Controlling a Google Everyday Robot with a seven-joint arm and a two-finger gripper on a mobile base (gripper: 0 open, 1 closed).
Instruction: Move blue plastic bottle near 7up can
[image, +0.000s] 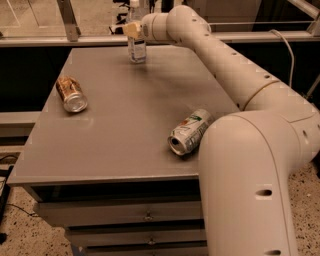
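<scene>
A: What do we see on the worktop (125, 135)?

B: We see three things on its grey top. The blue plastic bottle (136, 50) stands upright at the far edge, about midway along it, with its white cap uppermost. The 7up can (189, 132) lies on its side near the front right, its round end turned toward us. A brown can (71, 93) lies on its side near the left edge.

A: How do we place the bottle against the 7up can?

B: We place them well apart: the bottle at the back, the can toward the front, with bare worktop between them. The can's right side is hidden behind the thick near segment of the arm (250, 165).

A: And where do we find the claw (131, 30)?

B: We find it at the far edge, level with the upper part of the bottle and overlapping it in this view. The arm reaches to it from the lower right, across the right side of the worktop.

A: Can we say whether the claw is apart or clamped on the bottle?

B: We cannot tell. The claw sits right at the bottle, but contact is not shown plainly.

A: What lies below the worktop?

B: We see drawer fronts (125, 217) with small knobs.
</scene>
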